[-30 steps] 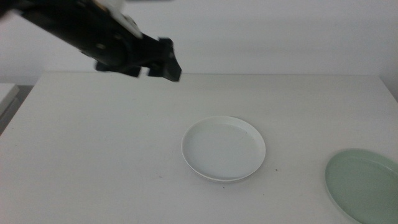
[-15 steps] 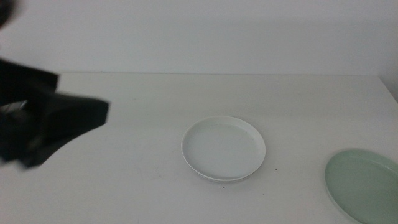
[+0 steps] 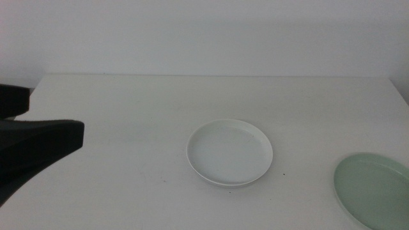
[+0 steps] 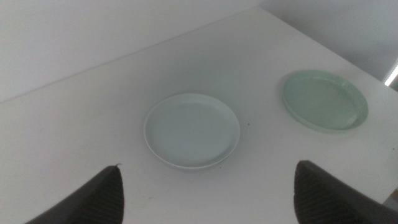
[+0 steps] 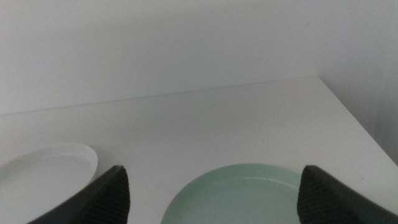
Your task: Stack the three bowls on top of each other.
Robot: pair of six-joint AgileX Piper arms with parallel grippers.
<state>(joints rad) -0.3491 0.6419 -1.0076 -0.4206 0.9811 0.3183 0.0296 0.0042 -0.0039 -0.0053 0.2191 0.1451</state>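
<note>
- White surface (image 3: pixel 128 179) runs back to a plain pale wall (image 3: pixel 204 32) in the middle view, and two of the dishes rest on it.
- White bowl (image 3: pixel 229 153) lies flat near the middle of the surface, shallow and round with a low rim, nothing in it.
- Pale green bowl (image 3: pixel 374 190) lies flat at the near right corner of the surface, well apart from the white bowl, and the middle view's edge cuts part of it off.
- No grey bowl shows in any of the three views.
- Left pincer (image 4: pixel 208 193) is spread wide, holding nothing; its two dark jaws frame the white bowl (image 4: pixel 192 130) in the left wrist view, with the pale green bowl (image 4: pixel 324 100) farther off near the surface's corner.
- In the middle view the left arm (image 3: pixel 29 144) shows as a dark blurred mass at the left side, above the surface and well apart from the white bowl.
- Right pincer (image 5: pixel 214 193) is also spread wide and holds nothing; it hangs just over the pale green bowl (image 5: pixel 239 199), whose near part sits between the jaws, while the white bowl (image 5: pixel 43 177) lies off to one side.
- Neither pincer touches a bowl.
</note>
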